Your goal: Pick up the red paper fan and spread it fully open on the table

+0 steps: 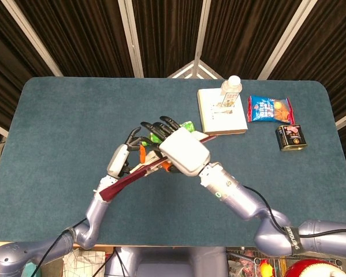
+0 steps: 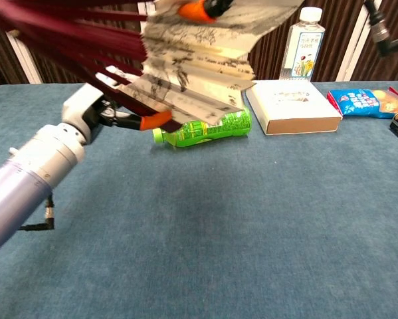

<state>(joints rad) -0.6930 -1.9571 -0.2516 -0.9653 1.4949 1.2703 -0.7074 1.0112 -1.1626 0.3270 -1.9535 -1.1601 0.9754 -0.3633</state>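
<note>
Gripping fan (image 2: 185,66) | left hand (image 1: 122,158) beneath | right hand (image 1: 181,151) above

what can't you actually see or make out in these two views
- Red paper fan: head view, partly hidden under the right hand; chest view, top cut off and blurred.
- Right hand: chest view, only an orange fingertip shows at the top edge.
- Green bottle: head view, largely hidden behind the hands.
- Black can: label too small.
</note>
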